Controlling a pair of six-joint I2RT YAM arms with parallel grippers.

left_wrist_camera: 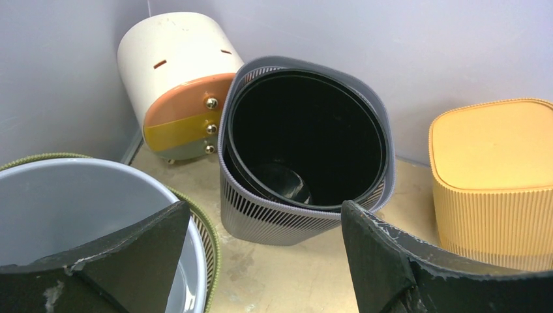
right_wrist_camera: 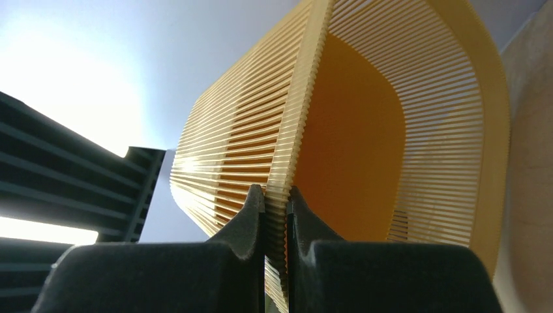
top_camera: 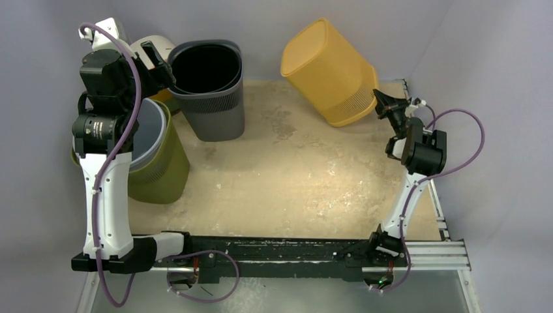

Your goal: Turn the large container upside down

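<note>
The large container [top_camera: 324,70] is a yellow slatted bin at the back right of the table, tilted with its closed base raised toward the back left and its open mouth facing the right arm. My right gripper [top_camera: 383,102] is shut on its rim. In the right wrist view the two fingers [right_wrist_camera: 254,212] pinch the ribbed rim edge of the bin [right_wrist_camera: 352,130] between them. The left wrist view shows the bin's base [left_wrist_camera: 492,147] on the right. My left gripper [top_camera: 160,65] hangs open and empty above the back left, holding nothing [left_wrist_camera: 264,208].
A grey slatted bin with a black liner [top_camera: 212,98] [left_wrist_camera: 306,137] stands upright at the back centre-left. An olive bin with a grey liner [top_camera: 156,163] [left_wrist_camera: 78,208] stands under the left arm. A white cylinder with coloured end [left_wrist_camera: 176,72] lies in the back left corner.
</note>
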